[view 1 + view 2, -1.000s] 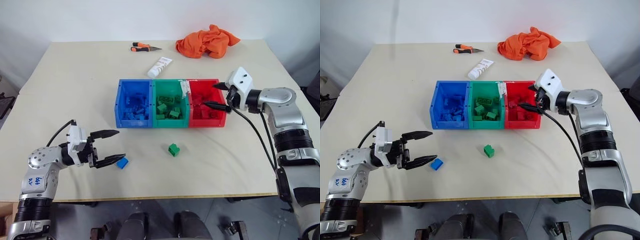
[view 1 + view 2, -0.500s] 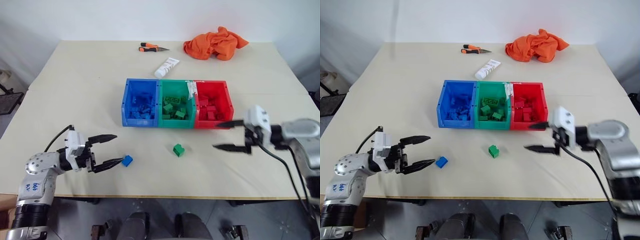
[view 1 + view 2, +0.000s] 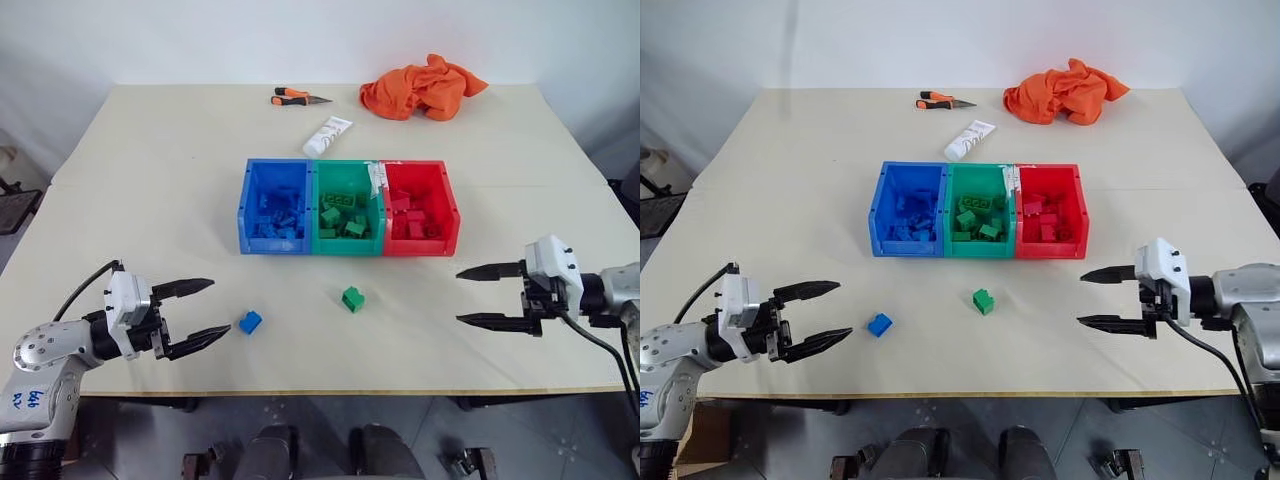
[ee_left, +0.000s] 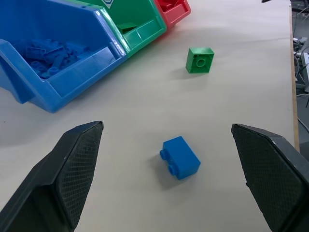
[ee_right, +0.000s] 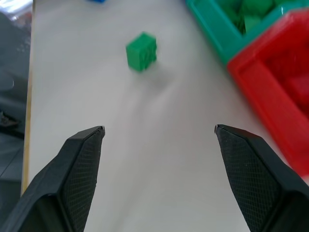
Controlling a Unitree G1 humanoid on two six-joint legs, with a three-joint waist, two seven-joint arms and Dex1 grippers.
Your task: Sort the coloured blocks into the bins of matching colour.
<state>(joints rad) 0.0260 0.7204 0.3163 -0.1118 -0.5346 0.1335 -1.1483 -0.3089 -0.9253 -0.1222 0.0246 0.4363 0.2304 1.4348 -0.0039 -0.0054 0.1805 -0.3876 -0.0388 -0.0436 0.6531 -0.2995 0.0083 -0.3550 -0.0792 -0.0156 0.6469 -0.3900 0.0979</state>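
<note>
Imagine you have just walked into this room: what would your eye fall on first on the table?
Most striking is the row of three joined bins, blue, green and red, at the table's middle, each holding blocks of its own colour. In front of them, a blue block and a green block lie loose on the bare tabletop. At the far edge sits a crumpled orange cloth.

Bright, even light from overhead falls on the pale tabletop [image 3: 150, 200], leaving only soft, short shadows and no glare, while the right wrist view is blurred and the left wrist view stays crisp.
</note>
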